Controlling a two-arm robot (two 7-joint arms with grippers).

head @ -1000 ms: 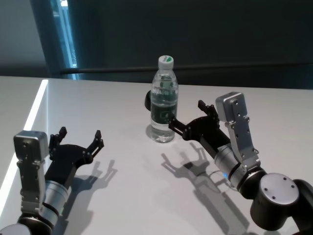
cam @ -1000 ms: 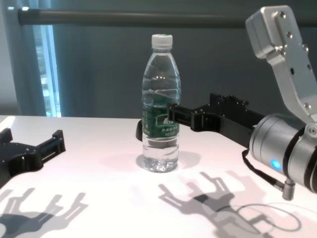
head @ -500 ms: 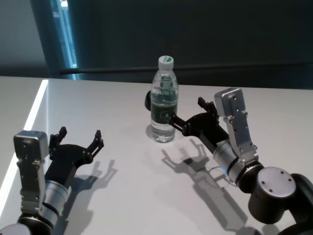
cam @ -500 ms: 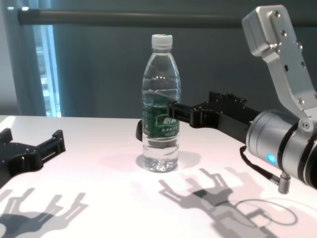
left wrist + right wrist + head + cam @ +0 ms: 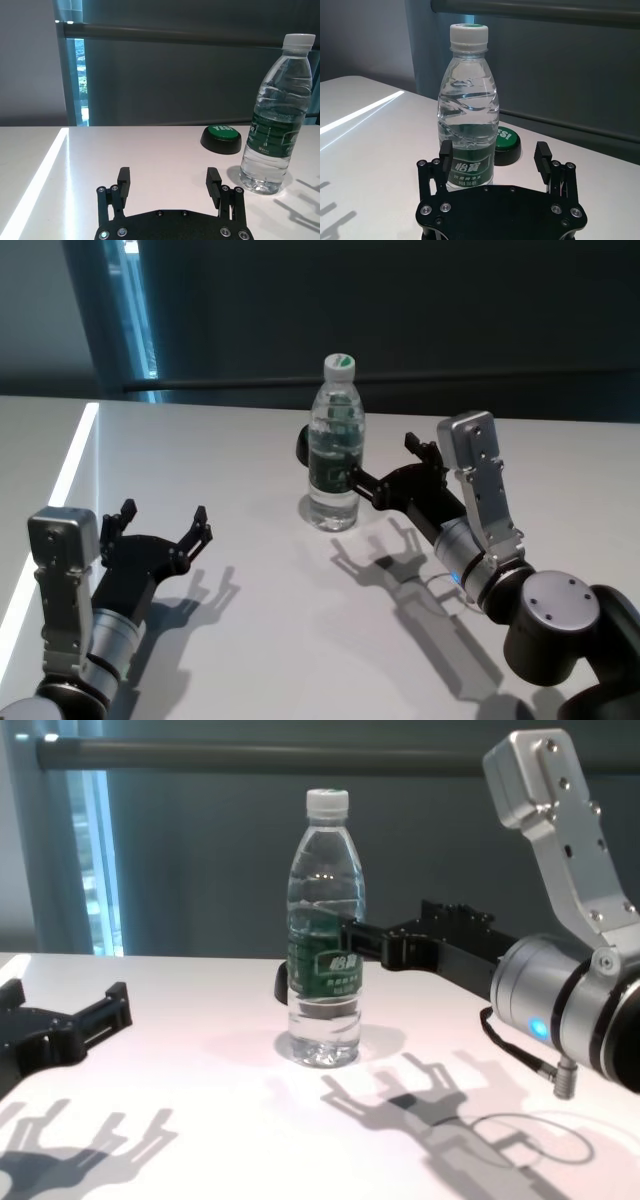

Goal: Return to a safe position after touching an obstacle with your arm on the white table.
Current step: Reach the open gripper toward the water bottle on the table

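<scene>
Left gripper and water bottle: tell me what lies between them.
Only bare white table separates the open left gripper from the water bottle, as the head view shows.

Clear, glossy plastic water bottle (image 5: 334, 460) with a ribbed white cap and dark green printed label on a smooth, lightly reflective white counter (image 5: 250, 630); matt black fingers (image 5: 446, 151), brushed silver metal arm housings (image 5: 478, 480).

Green push button (image 5: 221, 138) in a black round housing, flat on the surface, white lettering on its cap (partly legible only). Dark horizontal rail (image 5: 300, 758) runs along the far side. Behind it, dark wall panels. Narrow bright window strip (image 5: 135, 310) at far left, daylight streaking inward.
</scene>
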